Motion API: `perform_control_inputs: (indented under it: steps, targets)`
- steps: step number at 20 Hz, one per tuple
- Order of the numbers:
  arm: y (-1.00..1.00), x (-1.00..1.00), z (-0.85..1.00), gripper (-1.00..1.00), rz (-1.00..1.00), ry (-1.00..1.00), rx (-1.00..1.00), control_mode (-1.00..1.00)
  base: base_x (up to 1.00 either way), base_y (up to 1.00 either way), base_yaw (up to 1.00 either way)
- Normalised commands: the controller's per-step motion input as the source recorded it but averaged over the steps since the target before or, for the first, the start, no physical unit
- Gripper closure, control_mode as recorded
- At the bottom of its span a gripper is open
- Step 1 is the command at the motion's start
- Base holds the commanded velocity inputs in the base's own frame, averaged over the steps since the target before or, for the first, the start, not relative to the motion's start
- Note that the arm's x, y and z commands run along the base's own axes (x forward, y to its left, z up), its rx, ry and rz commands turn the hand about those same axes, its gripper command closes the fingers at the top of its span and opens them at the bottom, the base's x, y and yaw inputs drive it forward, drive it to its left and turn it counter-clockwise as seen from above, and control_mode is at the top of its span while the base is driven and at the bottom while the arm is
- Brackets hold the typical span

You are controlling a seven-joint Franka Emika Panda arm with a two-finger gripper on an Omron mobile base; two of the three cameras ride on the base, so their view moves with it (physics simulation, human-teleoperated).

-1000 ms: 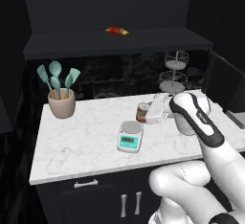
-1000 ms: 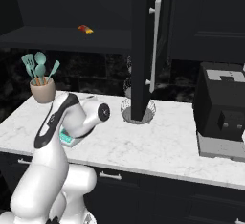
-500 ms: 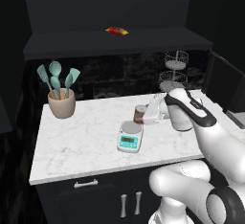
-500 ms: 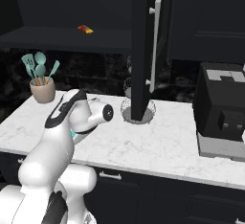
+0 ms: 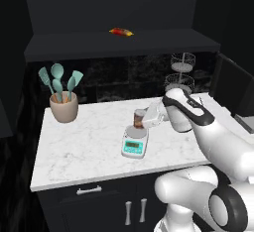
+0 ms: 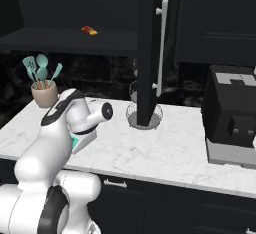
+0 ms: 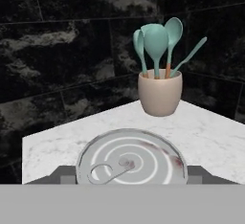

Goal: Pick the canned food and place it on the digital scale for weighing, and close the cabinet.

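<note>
Carrying the canned food (image 5: 139, 118), the gripper (image 5: 147, 119) has swung in over the digital scale (image 5: 135, 144), jaws clamped on it; lowering seems next.

A home kitchen: a white marble counter (image 5: 84, 146) runs under tall black wall cabinets (image 6: 215, 23), against a dark stone backsplash (image 7: 57, 60). A beige crock of teal utensils (image 5: 63, 104) (spatulas, spoons) and a black coffee machine stand on it.
</note>
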Motion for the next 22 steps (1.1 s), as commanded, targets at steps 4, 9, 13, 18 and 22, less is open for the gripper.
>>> perform_control_inputs:
  steps: [4,9,13,18,22]
  targets:
    - [0.01,0.06,-0.4,1.0,0.0,-0.09,-0.01,-1.0,0.0,0.0,0.0]
    - [0.0,0.02,-0.34,1.0,0.0,-0.1,0.0,-1.0,0.0,0.0,0.0]
    - [0.0,0.11,-0.36,1.0,0.0,0.0,0.0,-1.0,0.0,0.0,0.0]
    - [-0.11,0.03,-0.19,1.0,0.0,0.0,0.0,-1.0,0.0,0.0,0.0]
    - [-0.23,0.2,-0.21,1.0,0.0,0.0,0.0,-1.0,0.0,0.0,0.0]
